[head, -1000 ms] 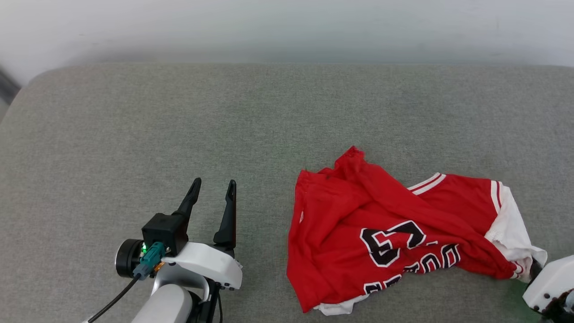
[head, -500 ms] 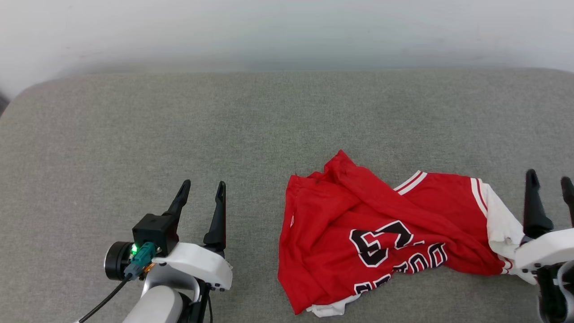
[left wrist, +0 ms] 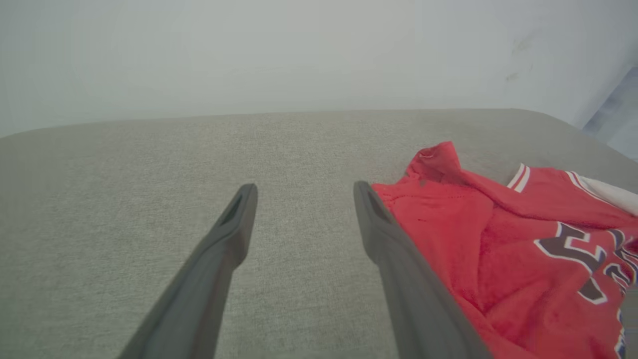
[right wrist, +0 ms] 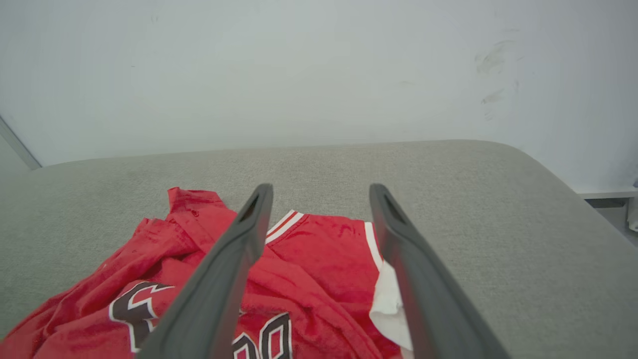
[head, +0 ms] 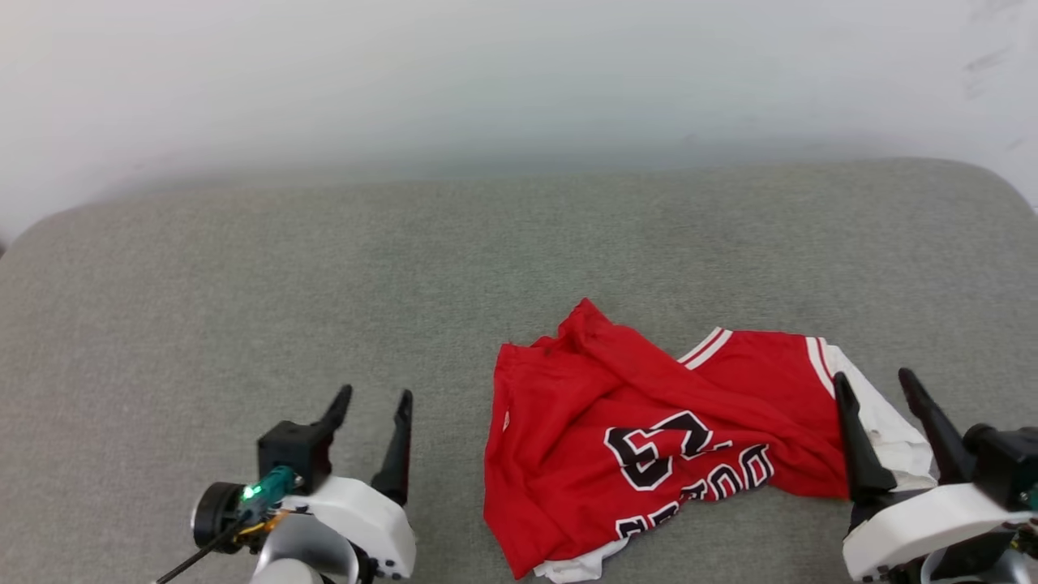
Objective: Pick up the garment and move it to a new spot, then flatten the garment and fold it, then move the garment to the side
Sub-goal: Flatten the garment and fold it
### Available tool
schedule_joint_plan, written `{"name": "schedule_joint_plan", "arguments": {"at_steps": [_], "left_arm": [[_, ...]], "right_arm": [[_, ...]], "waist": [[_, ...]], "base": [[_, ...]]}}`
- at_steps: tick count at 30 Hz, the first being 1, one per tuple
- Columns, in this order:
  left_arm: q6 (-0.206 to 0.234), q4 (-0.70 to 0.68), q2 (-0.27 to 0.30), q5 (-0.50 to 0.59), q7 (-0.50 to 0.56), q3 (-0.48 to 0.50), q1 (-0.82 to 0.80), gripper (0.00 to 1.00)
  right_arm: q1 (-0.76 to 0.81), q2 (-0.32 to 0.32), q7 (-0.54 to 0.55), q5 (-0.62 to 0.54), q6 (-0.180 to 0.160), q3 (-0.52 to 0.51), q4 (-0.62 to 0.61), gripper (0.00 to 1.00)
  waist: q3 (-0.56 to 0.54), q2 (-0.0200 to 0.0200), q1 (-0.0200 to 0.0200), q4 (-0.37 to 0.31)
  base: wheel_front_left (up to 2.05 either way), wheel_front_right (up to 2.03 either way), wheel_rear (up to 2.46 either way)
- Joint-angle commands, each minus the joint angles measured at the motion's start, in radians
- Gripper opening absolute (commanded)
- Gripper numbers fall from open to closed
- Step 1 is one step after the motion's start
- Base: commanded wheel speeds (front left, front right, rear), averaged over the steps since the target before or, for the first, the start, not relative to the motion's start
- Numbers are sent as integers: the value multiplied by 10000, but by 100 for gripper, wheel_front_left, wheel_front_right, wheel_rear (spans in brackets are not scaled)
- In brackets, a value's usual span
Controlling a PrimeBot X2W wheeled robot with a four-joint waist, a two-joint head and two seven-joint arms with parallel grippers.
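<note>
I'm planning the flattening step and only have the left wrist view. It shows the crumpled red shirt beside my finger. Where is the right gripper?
Observer: In the head view, the right gripper is at the right end of the crumpled red T-shirt with the black print, above its white sleeve.
Operator: Is it gripping cloth?
Observer: No. The right wrist view shows its fingers spread apart, with nothing pinched between them.
Operator: Anything at the near edge?
Observer: In the head view, a white strip pokes out from under the red lower edge.
</note>
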Motion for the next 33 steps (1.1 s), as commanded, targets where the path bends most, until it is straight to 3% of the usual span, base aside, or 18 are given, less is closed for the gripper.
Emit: {"name": "schedule_joint_plan", "arguments": {"at_steps": [1,4,11,19,25,27,33], "left_arm": [[-34,5,7,-57,110,-48,68,100],[-380,122,59,-199,1167,-524,-122,100],[-1380,510,365,-645,4752,-1698,-1065,100],[-1960,614,679,-912,7364,-2427,-1978,100],[-2255,1070,927,-1072,9173,-2962,-2279,0],[-2330,1063,1009,-1063,9387,-3031,-2387,0],[-1874,311,1169,-858,8070,-1983,-3373,0]], "right_arm": [[90,34,25,1,-3,20,-67,100],[275,99,102,16,-3,135,-180,100],[42,81,98,-156,-3,468,-285,100],[-403,42,-155,-2,-3,545,-137,100],[-658,122,-401,88,-3,658,64,100],[-708,143,-479,95,-3,671,152,100],[-808,193,-638,116,-3,613,309,100]], "waist": [[-111,-1,1,-135],[-164,-1,1,-297],[160,-1,1,-710],[1014,-1,1,-1156],[1471,-1,1,-1335],[1539,-1,1,-1367],[1556,-1,1,-1365]], "base": [[0,0,0],[0,0,0],[0,0,0],[0,0,0],[0,0,0],[0,0,0],[0,0,0]]}}
